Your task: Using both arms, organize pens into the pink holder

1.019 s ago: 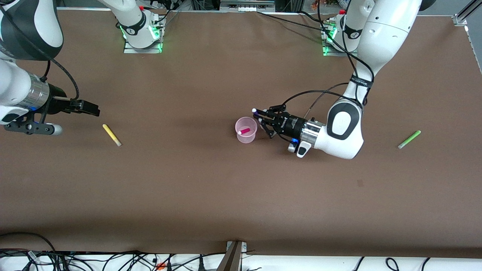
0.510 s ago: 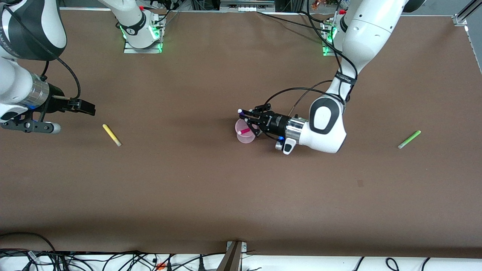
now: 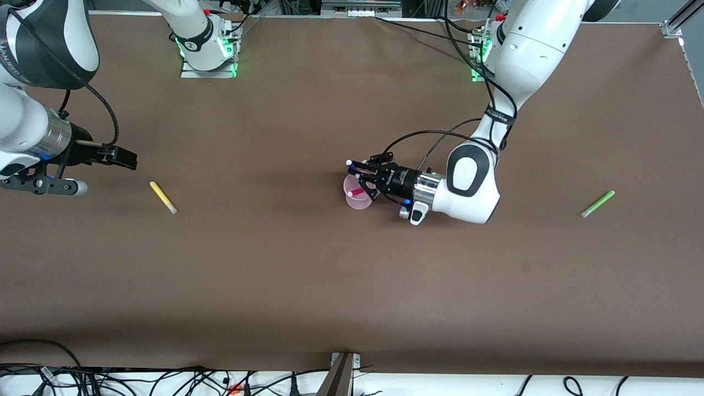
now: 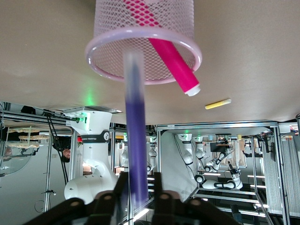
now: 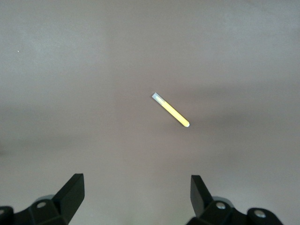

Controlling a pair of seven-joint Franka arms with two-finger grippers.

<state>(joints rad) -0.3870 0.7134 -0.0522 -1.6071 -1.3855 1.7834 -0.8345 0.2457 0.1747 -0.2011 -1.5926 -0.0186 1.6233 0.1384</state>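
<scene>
The pink holder (image 3: 360,199) stands mid-table with the magenta-pink pen (image 3: 357,192) leaning inside it. My left gripper (image 3: 367,173) is opening to let go of the dark purple pen (image 3: 352,164), nearly level over the holder's rim. In the left wrist view the purple pen (image 4: 136,140) runs from my gripper (image 4: 139,187) to the holder's rim (image 4: 187,44), beside the magenta pen (image 4: 171,61). My right gripper (image 3: 124,158) is open and empty above the table near the yellow pen (image 3: 163,197), which also shows in the right wrist view (image 5: 171,110), ahead of the gripper (image 5: 137,192). The lime green pen (image 3: 598,203) lies toward the left arm's end.
The brown table (image 3: 308,286) carries only the pens and the holder. The arm bases (image 3: 209,52) stand along its edge farthest from the front camera. Cables hang below the edge nearest the camera.
My left gripper has carried the purple pen sideways to the holder, from beside it to over its rim. My right gripper has drifted slightly toward the table's end.
</scene>
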